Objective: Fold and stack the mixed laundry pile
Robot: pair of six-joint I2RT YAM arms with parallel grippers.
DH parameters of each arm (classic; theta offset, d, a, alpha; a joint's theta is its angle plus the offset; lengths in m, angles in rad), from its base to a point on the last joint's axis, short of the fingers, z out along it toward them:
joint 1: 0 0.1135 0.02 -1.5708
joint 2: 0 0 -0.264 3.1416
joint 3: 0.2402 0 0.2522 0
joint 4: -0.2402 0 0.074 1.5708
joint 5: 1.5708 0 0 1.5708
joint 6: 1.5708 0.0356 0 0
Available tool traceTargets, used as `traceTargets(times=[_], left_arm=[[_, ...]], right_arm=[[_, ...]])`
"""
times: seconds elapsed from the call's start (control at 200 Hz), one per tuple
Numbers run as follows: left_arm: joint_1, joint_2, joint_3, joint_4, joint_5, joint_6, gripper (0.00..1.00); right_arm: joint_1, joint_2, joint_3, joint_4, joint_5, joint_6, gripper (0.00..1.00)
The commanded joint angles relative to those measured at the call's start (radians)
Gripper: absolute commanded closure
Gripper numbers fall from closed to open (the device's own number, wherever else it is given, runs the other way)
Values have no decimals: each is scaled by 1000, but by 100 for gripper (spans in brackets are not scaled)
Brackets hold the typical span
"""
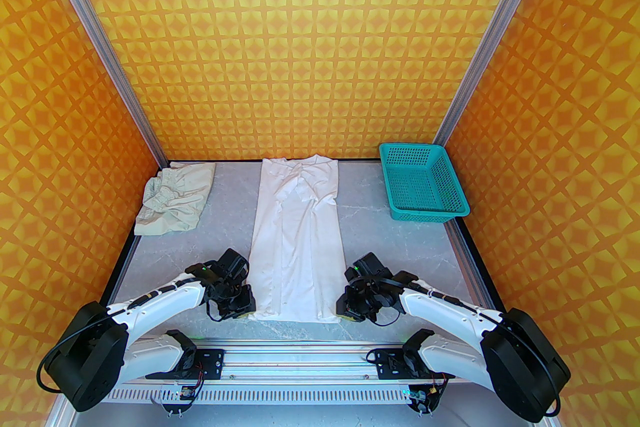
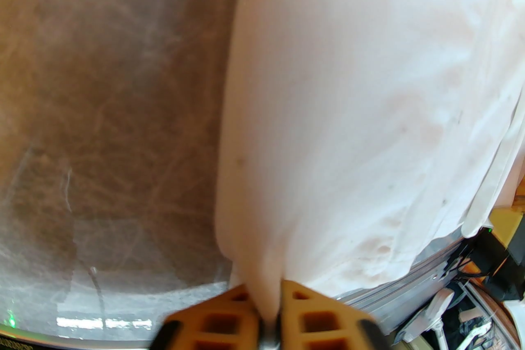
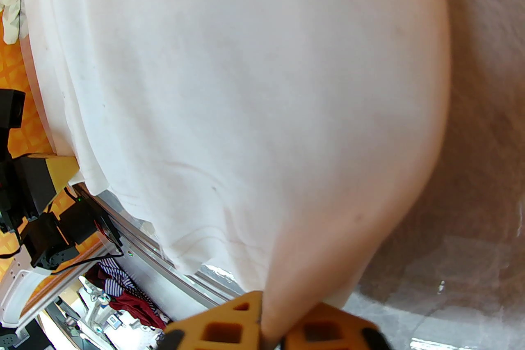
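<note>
the left gripper [image 2: 267, 299] is clamped tight on the white shirt [image 1: 297, 235] at its near left corner, the right gripper [image 3: 283, 315] clamped on its near right corner.

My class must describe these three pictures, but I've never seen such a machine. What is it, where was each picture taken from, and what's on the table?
Two robot arms sit at the near edge of a table, each ending in a two-finger gripper. One picture looks down from above and behind them; the other two come from cameras on the wrists, showing their own orange fingers. On the table lie a white shirt spread long in the middle, a crumpled beige garment far left, and a teal basket far right. The left gripper and right gripper each pinch a near corner of the shirt.
</note>
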Motion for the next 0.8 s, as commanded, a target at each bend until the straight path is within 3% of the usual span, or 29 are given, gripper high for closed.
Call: traceTargets(times=[0.0, 0.425, 0.795], left_arm=[[-7, -36, -11, -22, 12, 8, 100], [-18, -192, 58, -78, 12, 51, 100], [-13, -178, 209, -86, -24, 96, 100]], right_arm=[[5, -39, -9, -18, 28, 14, 100], [7, -172, 65, -190, 69, 9, 100], [6, -153, 255, -310, 172, -14, 100]])
